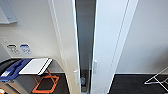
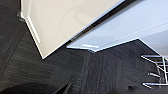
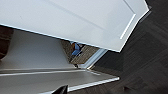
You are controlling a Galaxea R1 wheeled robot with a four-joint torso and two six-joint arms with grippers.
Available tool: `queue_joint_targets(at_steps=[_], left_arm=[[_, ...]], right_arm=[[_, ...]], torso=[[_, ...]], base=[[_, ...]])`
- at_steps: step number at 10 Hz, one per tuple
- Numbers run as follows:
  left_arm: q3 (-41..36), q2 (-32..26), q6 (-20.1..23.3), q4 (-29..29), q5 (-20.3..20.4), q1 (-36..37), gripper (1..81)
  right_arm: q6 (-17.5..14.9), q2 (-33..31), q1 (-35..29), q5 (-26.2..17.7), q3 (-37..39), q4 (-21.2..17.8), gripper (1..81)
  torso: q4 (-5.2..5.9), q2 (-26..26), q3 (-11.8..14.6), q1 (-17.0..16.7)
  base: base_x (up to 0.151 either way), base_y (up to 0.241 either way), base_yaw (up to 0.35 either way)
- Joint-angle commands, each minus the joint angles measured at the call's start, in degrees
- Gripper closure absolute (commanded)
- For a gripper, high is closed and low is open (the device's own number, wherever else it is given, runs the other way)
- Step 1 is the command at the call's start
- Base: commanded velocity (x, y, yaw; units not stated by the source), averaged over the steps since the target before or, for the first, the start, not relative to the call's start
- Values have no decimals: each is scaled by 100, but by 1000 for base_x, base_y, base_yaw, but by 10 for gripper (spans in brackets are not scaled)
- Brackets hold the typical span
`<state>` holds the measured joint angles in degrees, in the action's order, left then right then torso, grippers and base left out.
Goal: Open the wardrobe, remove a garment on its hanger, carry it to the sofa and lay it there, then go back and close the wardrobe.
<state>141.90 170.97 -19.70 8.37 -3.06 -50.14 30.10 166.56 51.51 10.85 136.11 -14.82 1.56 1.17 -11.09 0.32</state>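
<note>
The wardrobe [image 1: 66, 37] stands right in front of me, tall and white. Its two doors are ajar, with a dark narrow gap [image 1: 85, 30] between them. A small white handle [image 1: 76, 75] sits on the left door and another handle [image 1: 95, 66] on the right door. In the left wrist view the wardrobe doors [image 2: 65, 20] hang just above dark carpet. In the right wrist view a wardrobe door [image 3: 75, 20] shows close up, and a small blue thing [image 3: 75, 48] lies low inside. The garment, its hanger and the sofa are hidden.
A grey bin with a blue lid and a white-topped folding stool stand at the left, with an orange frame [image 1: 46, 83] on the floor under it. A white wire rack [image 1: 158, 80] stands at the right, also seen in the left wrist view [image 2: 156, 71]. Dark carpet [image 2: 50, 67] covers the floor.
</note>
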Motion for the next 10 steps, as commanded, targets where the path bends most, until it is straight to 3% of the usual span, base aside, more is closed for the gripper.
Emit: queue_joint_targets(at_steps=[1, 6, 10], left_arm=[[-189, 16, 45, -556, -213, 203, 10], [-294, -116, 72, -1864, -108, -1264, 10], [-198, -511, 124, -2191, 210, -2065, 10]], right_arm=[[14, 11, -49, -145, -15, 753, 10], [14, -147, 1234, -135, 292, 2263, 10], [-22, -138, 2271, -162, 941, 3265, 10]], torso=[[0, 0, 0, 0], [0, 0, 0, 0], [0, 2, 2, -2]], base=[[0, 0, 0], [0, 0, 0], [0, 0, 0]])
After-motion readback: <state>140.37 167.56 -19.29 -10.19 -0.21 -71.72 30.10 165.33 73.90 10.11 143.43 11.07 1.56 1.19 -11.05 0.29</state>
